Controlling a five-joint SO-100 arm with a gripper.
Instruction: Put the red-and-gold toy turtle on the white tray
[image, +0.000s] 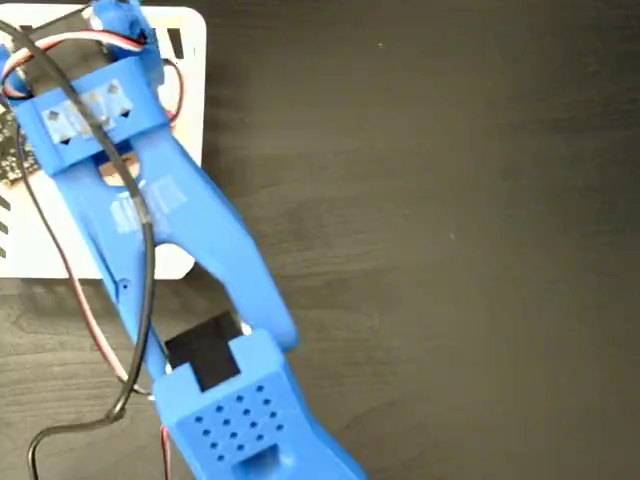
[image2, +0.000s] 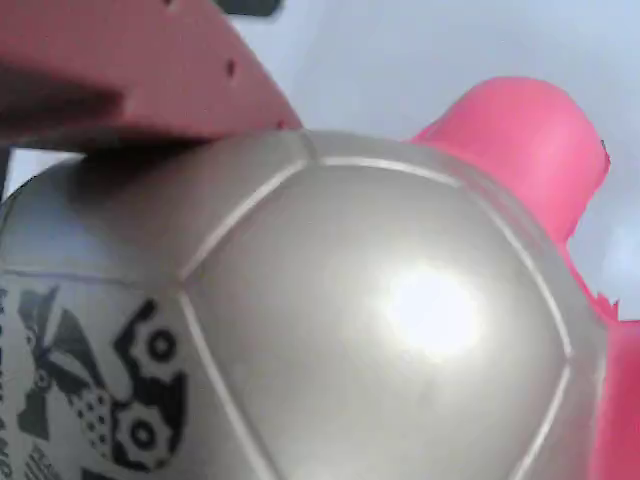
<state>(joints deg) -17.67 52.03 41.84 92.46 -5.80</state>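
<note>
The wrist view is almost filled by the red-and-gold toy turtle (image2: 380, 330). Its shiny domed shell carries a black printed logo at the lower left, and its red head pokes out at the upper right. A flat reddish finger (image2: 130, 70) presses on the shell's upper left; the other finger is hidden. Behind the turtle is the pale surface of the white tray (image2: 400, 50). In the fixed view the blue arm reaches to the top left, with the gripper (image: 118, 18) over the white tray (image: 188, 60) at the picture's edge. The arm hides the turtle there.
The blue arm (image: 200, 260) runs diagonally from the bottom centre to the top left over a dark wood-grain table (image: 450, 250). Black and red-white cables (image: 60, 290) trail along the arm's left side. A circuit board shows at the left edge.
</note>
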